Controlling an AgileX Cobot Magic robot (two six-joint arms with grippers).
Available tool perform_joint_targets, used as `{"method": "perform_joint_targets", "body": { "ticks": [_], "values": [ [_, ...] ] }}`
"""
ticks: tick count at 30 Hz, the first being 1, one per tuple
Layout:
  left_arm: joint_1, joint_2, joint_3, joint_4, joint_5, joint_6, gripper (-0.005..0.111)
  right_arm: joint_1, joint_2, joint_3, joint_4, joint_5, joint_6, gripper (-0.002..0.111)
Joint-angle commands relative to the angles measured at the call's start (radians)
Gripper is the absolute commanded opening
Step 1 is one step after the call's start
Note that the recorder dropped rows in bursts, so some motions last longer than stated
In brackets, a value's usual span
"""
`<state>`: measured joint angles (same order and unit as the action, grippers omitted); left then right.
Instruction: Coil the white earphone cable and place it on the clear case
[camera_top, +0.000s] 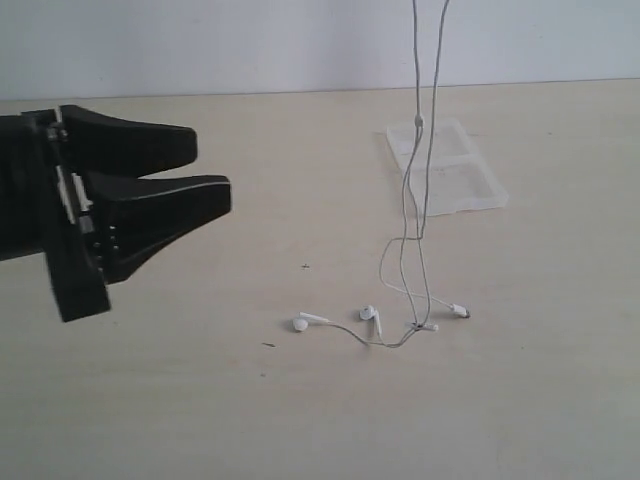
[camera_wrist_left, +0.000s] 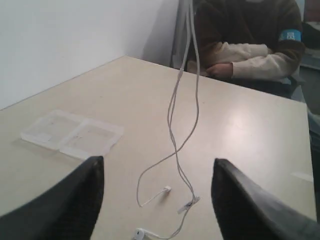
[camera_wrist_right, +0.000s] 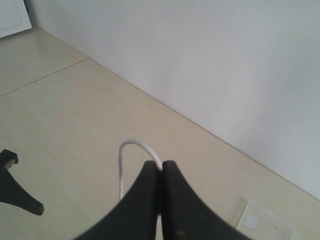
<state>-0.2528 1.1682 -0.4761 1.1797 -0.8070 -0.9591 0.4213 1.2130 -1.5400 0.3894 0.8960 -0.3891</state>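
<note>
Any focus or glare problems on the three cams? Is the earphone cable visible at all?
Exterior view: even light, no glare; left gripper close and soft, white earphone cable thin but traceable, clear case low-contrast on the table. Left wrist view: fingers out of focus, cable fairly sharp. Right wrist view: right gripper blurred, shut on the cable loop; no hard shadows.

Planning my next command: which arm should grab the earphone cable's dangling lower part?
Probably left: the left end effector is open and empty, facing the hanging white earphone cable. The right end effector is shut on the cable's top loop, holding it up.
</note>
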Motion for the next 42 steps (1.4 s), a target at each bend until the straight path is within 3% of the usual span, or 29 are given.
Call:
{"method": "perform_joint_targets", "body": {
  "ticks": [1, 7, 13, 18, 28, 35, 39, 42],
  "values": [
    [-0.093, 0.100, -0.051, -0.139, 0.053, 0.089, 0.061, -0.003, 0.020, -0.002, -0.005, -0.013, -0.009, 0.000],
    [-0.136, 0.297, -0.073, -0.415, -0.100, 0.331, 0.061, -0.003, 0.041, -0.002, -0.005, -0.013, -0.009, 0.000],
    [-0.136, 0.463, -0.105, -0.477, -0.296, 0.405, 0.061, -0.003, 0.043, -0.002, -0.007, -0.026, 0.022, 0.000],
    [-0.142, 0.529, -0.165, -0.448, -0.326, 0.405, 0.061, -0.003, 0.043, -0.002, -0.007, -0.038, 0.061, 0.000],
    [-0.256, 0.554, -0.201, -0.490, -0.304, 0.455, 0.061, -0.003, 0.043, -0.002, -0.007, -0.060, 0.132, 0.000],
    [-0.261, 0.554, -0.201, -0.547, -0.325, 0.455, 0.061, -0.003, 0.043, -0.002, -0.067, -0.060, 0.218, 0.000],
    [-0.298, 0.554, -0.208, -0.639, -0.320, 0.455, 0.075, -0.003, 0.043, -0.002, -0.067, -0.060, 0.221, 0.000],
    [-0.331, 0.554, -0.238, -0.625, -0.276, 0.455, 0.086, -0.003, 0.043, -0.002, -0.067, -0.060, 0.239, 0.000]
  ]
}}
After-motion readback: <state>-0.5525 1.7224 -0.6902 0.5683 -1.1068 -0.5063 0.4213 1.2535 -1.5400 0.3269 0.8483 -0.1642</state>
